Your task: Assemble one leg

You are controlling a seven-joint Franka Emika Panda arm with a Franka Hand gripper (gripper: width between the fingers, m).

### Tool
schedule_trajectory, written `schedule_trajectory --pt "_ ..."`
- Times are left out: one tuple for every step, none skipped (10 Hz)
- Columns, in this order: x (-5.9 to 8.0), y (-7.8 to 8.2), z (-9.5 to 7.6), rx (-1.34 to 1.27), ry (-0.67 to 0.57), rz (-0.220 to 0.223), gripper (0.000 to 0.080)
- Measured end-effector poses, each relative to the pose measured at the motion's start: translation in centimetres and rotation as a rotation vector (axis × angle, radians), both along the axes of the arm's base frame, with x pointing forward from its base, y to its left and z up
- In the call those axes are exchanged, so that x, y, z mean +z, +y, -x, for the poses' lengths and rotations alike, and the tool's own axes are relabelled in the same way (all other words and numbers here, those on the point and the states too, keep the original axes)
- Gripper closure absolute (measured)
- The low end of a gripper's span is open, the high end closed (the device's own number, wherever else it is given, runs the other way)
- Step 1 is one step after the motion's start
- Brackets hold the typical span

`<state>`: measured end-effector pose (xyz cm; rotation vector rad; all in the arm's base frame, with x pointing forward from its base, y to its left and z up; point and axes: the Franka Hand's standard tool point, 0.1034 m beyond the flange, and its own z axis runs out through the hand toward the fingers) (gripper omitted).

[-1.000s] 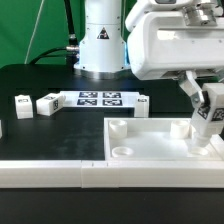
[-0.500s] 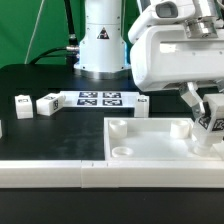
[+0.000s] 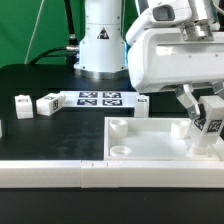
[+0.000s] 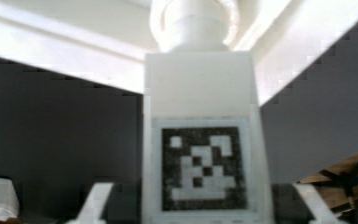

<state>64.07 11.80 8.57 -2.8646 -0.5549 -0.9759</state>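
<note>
Nearest us, the flat white square part (image 3: 150,148) lies on the black tabletop (image 3: 40,135). Over its near corner on the exterior view's right, we see the end effector (image 3: 206,114) clamped on the leg (image 3: 208,133) (image 4: 201,110), held upright with its tag toward us. Farther off, on the exterior view's left, a loose block (image 3: 22,103) and a second block (image 3: 47,103) sit near the marker board (image 3: 100,98).

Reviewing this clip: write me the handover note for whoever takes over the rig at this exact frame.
Claw: shut on the leg, held roughly upright.
Where: the leg stands over the near corner of the square part, at the exterior view's right. Whether it is seated cannot be told.
Spare legs lie by the marker board.
Done: leg picked up and brought to the corner.
Left: probably seat it, then release.
</note>
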Motion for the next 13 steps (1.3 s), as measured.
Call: schedule_trajectory --pt "-0.28 -0.02 0.12 -0.001 0.004 0.000 0.0508" --pt "-0.61 -0.02 0.24 -0.002 0.006 -0.001 0.0508" --pt "-0.67 -0.02 0.12 -0.012 -0.021 -0.004 0.0508" --pt "-0.72 -0.01 0.09 -0.015 -0.028 -0.005 0.0508" --pt "-0.71 -0.11 0.06 -0.028 -0.026 -0.014 0.0508" --pt "-0.69 -0.44 0.00 -0.039 -0.021 -0.024 0.0508" --pt "-0.63 -0.31 -0.13 -0.032 0.000 -0.026 0.0508" --pt "-0.63 -0.29 -0.15 -0.031 0.003 -0.027 0.0508" --pt "-0.94 -0.24 0.04 -0.028 0.019 -0.027 0.0508" --pt "-0.94 -0.25 0.04 -0.028 0.019 -0.027 0.0323" --pt "-0.97 -0.26 0.05 -0.028 0.019 -0.027 0.0323" --pt "-0.97 -0.26 0.05 -0.028 0.019 -0.027 0.0185" --pt "-0.98 -0.27 0.06 -0.028 0.019 -0.027 0.0161"
